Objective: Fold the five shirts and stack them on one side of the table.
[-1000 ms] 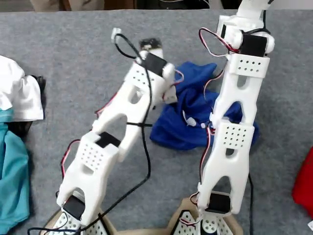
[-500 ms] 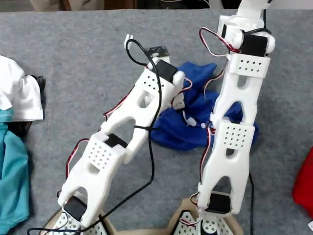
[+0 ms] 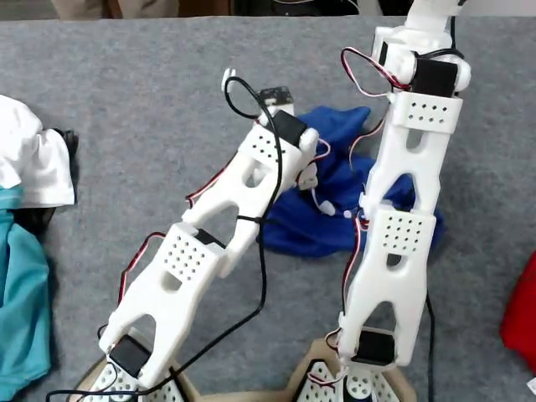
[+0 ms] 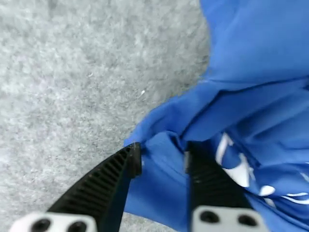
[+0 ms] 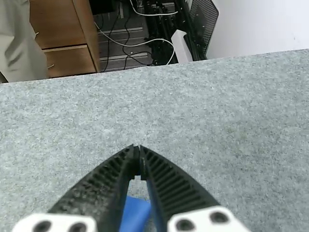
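Left tool (image 4: 161,159) gapes astride a blue shirt (image 4: 251,58) fold; right tool (image 5: 138,153) is pinched together.

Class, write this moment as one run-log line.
left gripper: fingers open, astride fold of crumpled blue cloth shirt | right gripper: fingers shut, over grey felt table

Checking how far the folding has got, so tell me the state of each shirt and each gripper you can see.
blue shirt: crumpled, unfolded, mid-table.
left gripper: open, fingers either side of a blue shirt fold.
right gripper: shut, tips together.
white shirt: rumpled, at the left edge.
teal shirt: loose, unfolded, at the left edge.
red shirt: at the right edge, state unclear.
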